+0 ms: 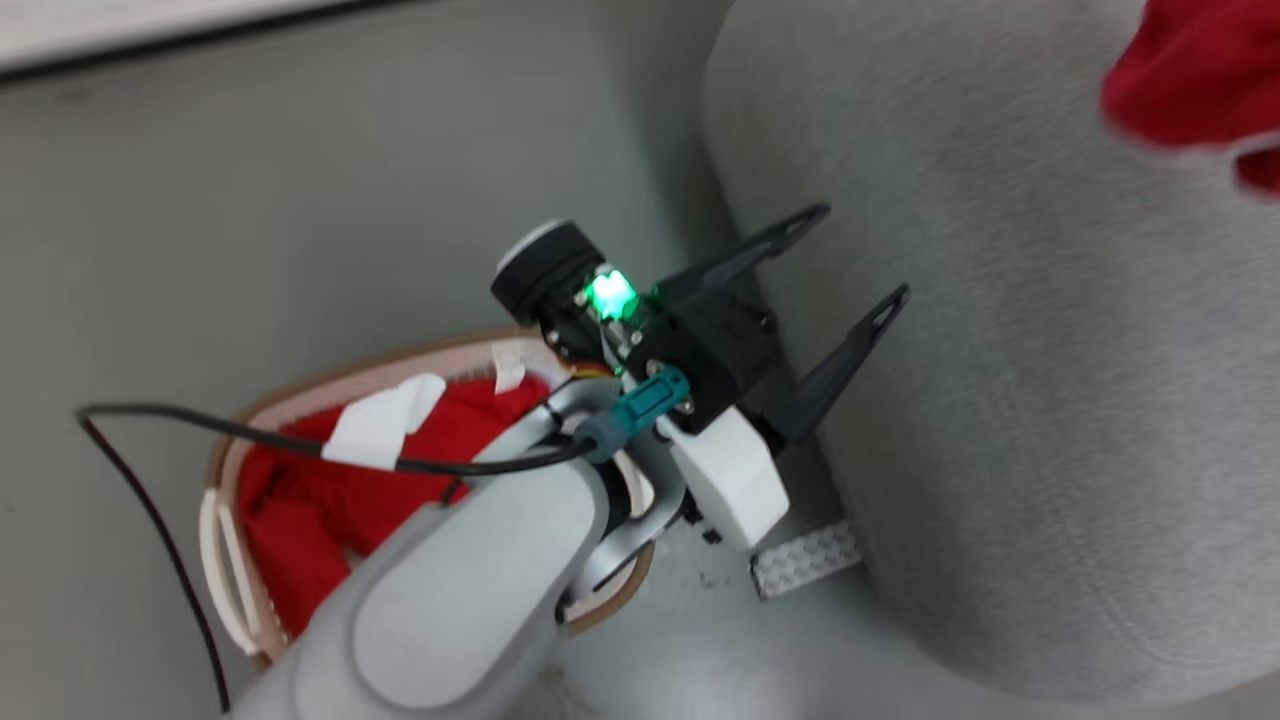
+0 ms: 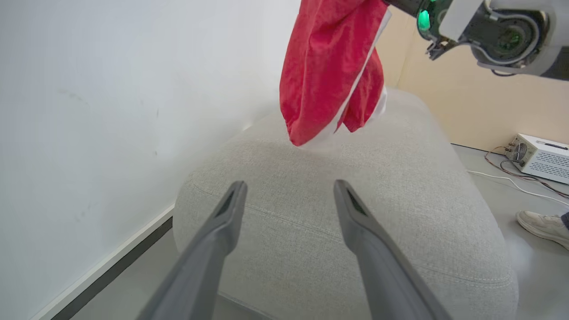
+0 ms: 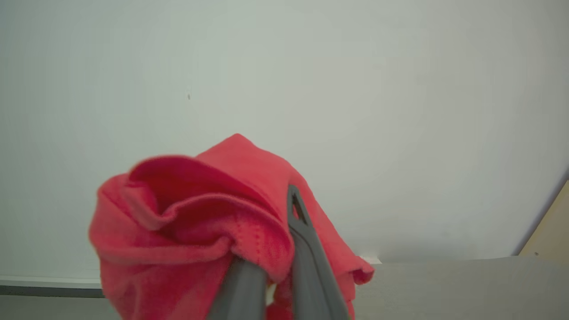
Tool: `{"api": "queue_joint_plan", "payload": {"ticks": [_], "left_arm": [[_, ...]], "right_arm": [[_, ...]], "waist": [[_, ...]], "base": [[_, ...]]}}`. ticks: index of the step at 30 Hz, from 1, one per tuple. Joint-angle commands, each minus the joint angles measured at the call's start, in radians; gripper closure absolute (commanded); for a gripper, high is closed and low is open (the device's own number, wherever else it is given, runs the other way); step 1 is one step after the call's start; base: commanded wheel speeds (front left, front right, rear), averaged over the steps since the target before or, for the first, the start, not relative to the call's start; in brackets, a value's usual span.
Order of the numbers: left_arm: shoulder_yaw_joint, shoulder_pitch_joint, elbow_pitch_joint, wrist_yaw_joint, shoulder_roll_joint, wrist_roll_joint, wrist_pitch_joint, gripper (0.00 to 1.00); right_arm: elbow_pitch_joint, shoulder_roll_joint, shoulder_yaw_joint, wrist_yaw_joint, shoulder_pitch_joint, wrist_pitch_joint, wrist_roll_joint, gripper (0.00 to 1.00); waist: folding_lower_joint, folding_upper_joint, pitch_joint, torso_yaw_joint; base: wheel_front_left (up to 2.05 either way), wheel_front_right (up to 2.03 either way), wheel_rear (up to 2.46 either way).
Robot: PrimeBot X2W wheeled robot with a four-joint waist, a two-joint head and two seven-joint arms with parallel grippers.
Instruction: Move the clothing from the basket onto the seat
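A piece of the bright red clothing (image 2: 329, 66) with white trim hangs in the air above the far end of the grey seat (image 2: 355, 209). My right gripper (image 3: 278, 235) is shut on its bunched fabric (image 3: 191, 222), which covers one fingertip. The same red piece (image 1: 1190, 70) shows over the seat (image 1: 1050, 350) at the upper right. More red clothing (image 1: 310, 500) lies in the cream basket (image 1: 225, 560), partly behind my left forearm. My left gripper (image 1: 860, 250) stands open and empty over the seat's near edge, its fingers (image 2: 231, 209) wide apart.
The basket stands on the grey floor beside the seat's end. A patterned grey strip (image 1: 805, 558) lies at the seat's foot. A black cable (image 1: 200, 425) loops over the basket. A white wall (image 2: 111, 111) runs along the seat. A white box (image 2: 540, 158) with cables and a person's shoe (image 2: 542, 224) are beyond.
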Motion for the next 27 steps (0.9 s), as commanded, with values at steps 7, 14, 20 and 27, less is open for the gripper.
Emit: {"api": "queue_joint_plan", "payload": {"ticks": [7,14,20,27], "left_arm": [[-0.021,-0.135,-0.031,-0.009,0.001,0.016,-0.001,0.00],[-0.013,-0.144,-0.031,0.010,-0.007,0.013,-0.031,0.00],[-0.004,-0.098,-0.017,0.031,0.018,-0.001,-0.051,0.00],[0.001,-0.044,0.001,0.041,0.058,-0.016,-0.071,0.00]], "right_arm": [[0.102,-0.069,-0.139,-0.002,-0.212,0.059,-0.041,1.00],[0.282,-0.076,-0.245,-0.002,-0.248,0.092,-0.097,1.00],[0.466,-0.025,-0.292,-0.002,-0.214,0.061,-0.174,0.74],[0.487,0.044,-0.284,-0.002,-0.142,-0.006,-0.209,0.00]], "waist": [[-0.0003,0.0000,0.319,0.149],[-0.0003,0.0000,0.351,0.184],[-0.0003,0.0000,0.325,0.186],[-0.0003,0.0000,0.238,0.167]], "base": [[0.00,0.00,0.00],[0.00,0.00,0.00],[0.00,0.00,0.00],[0.00,0.00,0.00]]}}
